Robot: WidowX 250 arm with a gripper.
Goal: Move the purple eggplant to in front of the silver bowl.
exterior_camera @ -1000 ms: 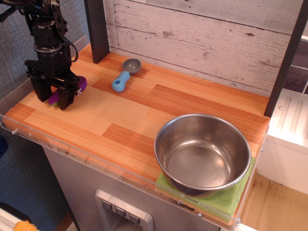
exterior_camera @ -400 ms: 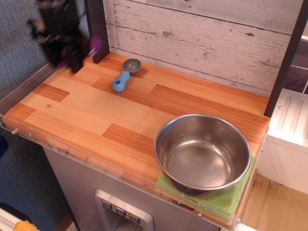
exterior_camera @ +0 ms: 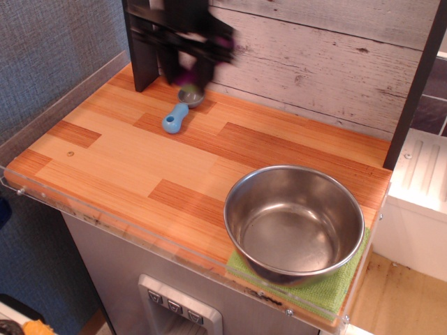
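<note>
My gripper (exterior_camera: 187,70) is motion-blurred at the back of the counter, raised above the wood, just over the grey scoop cup. It is shut on the purple eggplant (exterior_camera: 225,43), which shows as a purple smear sticking out on the gripper's right side, with more purple between the fingers. The silver bowl (exterior_camera: 241,183) stands at the front right corner of the counter, upright and empty, far from the gripper.
A blue-handled grey scoop (exterior_camera: 174,120) lies at the back left, right under the gripper. A green cloth (exterior_camera: 342,286) lies under the bowl. A dark post (exterior_camera: 140,49) and a whitewashed plank wall (exterior_camera: 314,56) close the back. A clear rim edges the counter's front.
The gripper has lifted the eggplant off the left edge of the counter and carried it up and to the right, to above the scoop. The bowl and scoop have not moved.
</note>
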